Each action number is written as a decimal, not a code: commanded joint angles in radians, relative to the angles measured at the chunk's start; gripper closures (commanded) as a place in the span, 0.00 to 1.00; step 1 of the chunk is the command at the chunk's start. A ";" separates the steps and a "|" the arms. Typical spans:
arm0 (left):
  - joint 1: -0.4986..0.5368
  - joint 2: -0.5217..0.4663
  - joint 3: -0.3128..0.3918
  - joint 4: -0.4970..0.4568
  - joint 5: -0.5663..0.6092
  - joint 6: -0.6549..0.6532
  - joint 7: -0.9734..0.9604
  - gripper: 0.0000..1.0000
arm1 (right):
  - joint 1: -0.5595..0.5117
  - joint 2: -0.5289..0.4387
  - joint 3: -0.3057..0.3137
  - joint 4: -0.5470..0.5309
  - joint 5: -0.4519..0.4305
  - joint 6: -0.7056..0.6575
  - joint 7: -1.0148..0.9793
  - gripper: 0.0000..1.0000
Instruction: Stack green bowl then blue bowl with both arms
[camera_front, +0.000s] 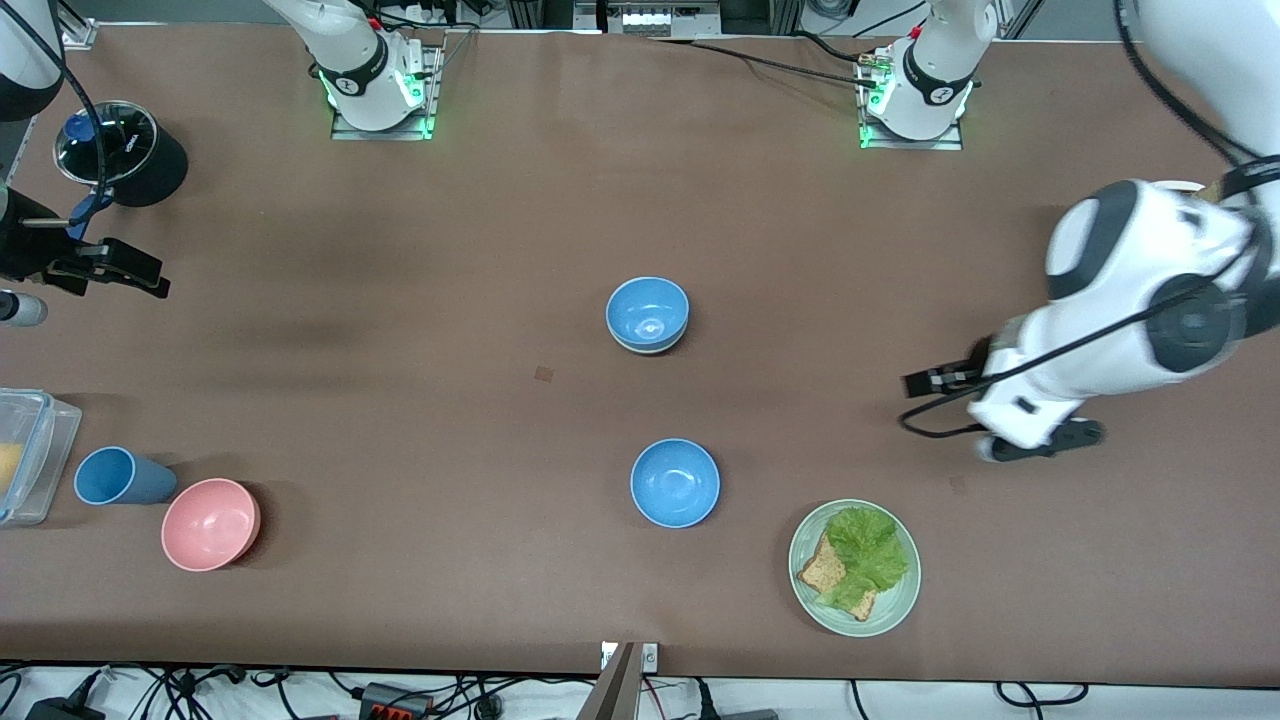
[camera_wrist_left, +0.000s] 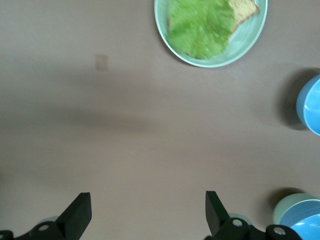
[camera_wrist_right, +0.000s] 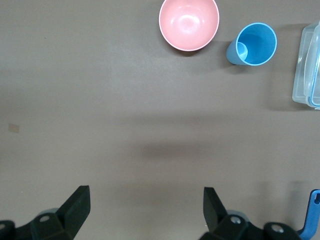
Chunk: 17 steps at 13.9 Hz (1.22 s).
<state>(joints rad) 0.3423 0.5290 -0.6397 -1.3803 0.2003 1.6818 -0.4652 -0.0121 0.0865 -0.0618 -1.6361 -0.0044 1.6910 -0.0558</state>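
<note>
Centre of the front view: blue bowl nested inside the green bowl, of which only a pale rim shows beneath it. Stack sits upright on the brown table. Same stack appears at the lower right corner of the left wrist view, blue bowl in green bowl.

Lower centre of the front view: a second blue bowl, alone, nearer the front camera than the stack, well apart from it.

Right side of the front view: left gripper, up over bare table toward the left arm's end, well apart from the stack. Left wrist view shows its fingers spread wide with nothing between them.

Left edge of the front view: right gripper, over bare table at the right arm's end, well apart from the stack. Right wrist view shows its fingers spread wide, nothing held.

Lower right of the front view: green plate with lettuce and bread.

Lower left of the front view: pink bowl, blue cup standing beside it, clear container at the frame edge. Upper left: black pot.
</note>
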 joint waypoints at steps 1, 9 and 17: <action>0.061 -0.009 -0.012 0.039 0.021 -0.030 0.106 0.00 | -0.009 -0.033 0.008 -0.021 -0.011 0.015 -0.018 0.00; 0.122 -0.144 -0.018 0.066 -0.043 -0.152 0.227 0.00 | -0.009 -0.039 0.008 -0.021 -0.011 0.021 -0.024 0.00; -0.050 -0.566 0.395 -0.232 -0.298 -0.207 0.568 0.00 | -0.006 -0.033 0.008 -0.021 -0.012 0.029 -0.024 0.00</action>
<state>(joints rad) 0.3547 0.0283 -0.3228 -1.5414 -0.0667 1.4927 0.0403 -0.0120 0.0673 -0.0613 -1.6369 -0.0046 1.7076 -0.0615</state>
